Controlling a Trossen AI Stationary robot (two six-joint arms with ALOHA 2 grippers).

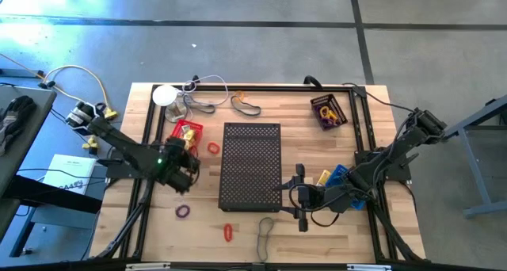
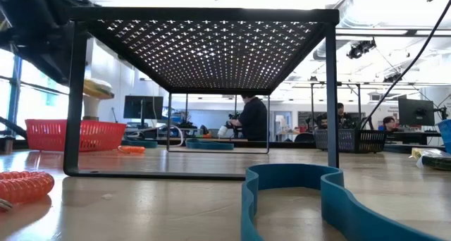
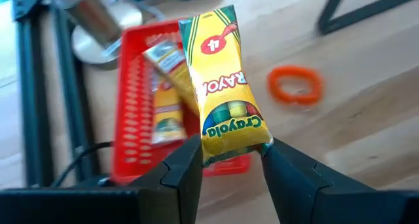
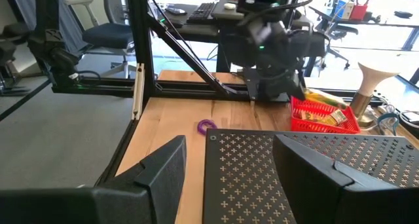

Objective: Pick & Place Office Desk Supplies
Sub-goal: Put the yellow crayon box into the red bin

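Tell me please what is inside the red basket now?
Inside the red basket lie two yellow crayon boxes. The left tool holds a third crayon box above it, hiding part of the basket, so anything more there cannot be seen.

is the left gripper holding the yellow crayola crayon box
Yes, the left gripper pinches the bottom of the yellow Crayola crayon box above the red plastic basket.

Between my left gripper's (image 3: 229, 162) two dark fingers I hold a small yellow and green cardboard crayon box (image 3: 221, 86). On its face I read "Crayola" in black letters on a yellow oval near my fingertips, the word "CRAYON" in red letters across the box, partly cut off, and the number "4" near its far end. Nothing else is legible to me.
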